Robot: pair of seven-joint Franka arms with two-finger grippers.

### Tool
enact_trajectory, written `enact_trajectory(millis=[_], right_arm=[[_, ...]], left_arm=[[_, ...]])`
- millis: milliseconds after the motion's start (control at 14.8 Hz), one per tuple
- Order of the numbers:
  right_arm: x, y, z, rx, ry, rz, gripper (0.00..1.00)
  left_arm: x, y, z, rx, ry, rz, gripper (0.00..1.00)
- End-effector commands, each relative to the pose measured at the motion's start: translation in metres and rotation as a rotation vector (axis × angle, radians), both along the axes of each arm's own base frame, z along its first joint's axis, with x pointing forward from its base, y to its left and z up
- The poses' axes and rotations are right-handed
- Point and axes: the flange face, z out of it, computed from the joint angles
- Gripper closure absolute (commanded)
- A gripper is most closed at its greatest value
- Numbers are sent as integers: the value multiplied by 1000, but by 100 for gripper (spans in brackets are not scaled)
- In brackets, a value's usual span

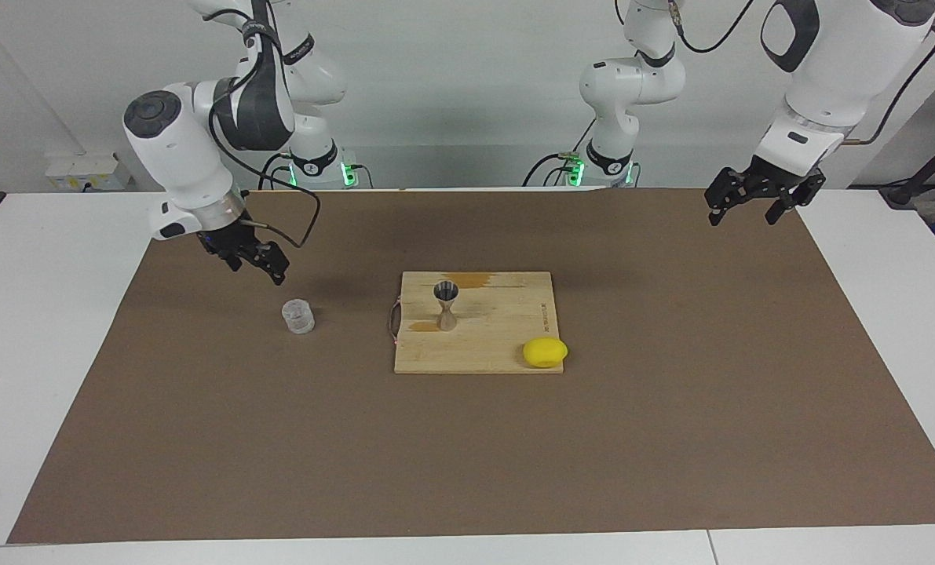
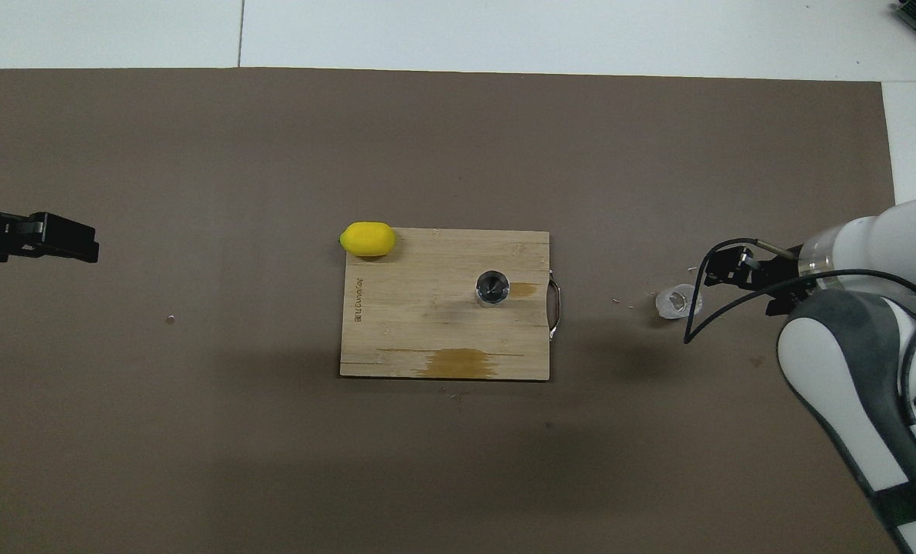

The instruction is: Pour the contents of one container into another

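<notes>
Judging by how things lie, your pour looks finished or nearly so. You have the clear ribbed cup (image 1: pixel 298 316) upright on the brown mat (image 1: pixel 671 431) toward the right arm's end, well apart from the metal jigger (image 1: pixel 446 305), which stands on the wooden cutting board (image 1: pixel 498 345) near the lemon (image 1: pixel 545 351). Whether either vessel holds anything cannot be told. Your right gripper (image 1: pixel 257 260) hangs above the mat beside the cup, fingers spread, gripping nothing. Your left gripper (image 1: pixel 754 199) waits, spread and empty, over the mat's edge.
</notes>
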Motion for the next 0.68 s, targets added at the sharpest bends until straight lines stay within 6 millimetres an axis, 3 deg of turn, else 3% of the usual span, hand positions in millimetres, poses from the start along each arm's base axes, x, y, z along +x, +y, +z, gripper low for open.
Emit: enact_trajectory(millis=[0, 136, 339, 610], right_arm=[[15, 1, 54, -57, -47, 91, 1], [20, 1, 86, -58, -89, 145, 1], [27, 1, 118, -40, -72, 154, 1], [16, 7, 138, -41, 4, 204, 0]], left_arm=[[-5, 3, 0, 16, -15, -4, 0], [-5, 3, 0, 17, -14, -4, 0], [-5, 4, 1, 16, -15, 1, 0], [-5, 4, 2, 16, -17, 0, 0]])
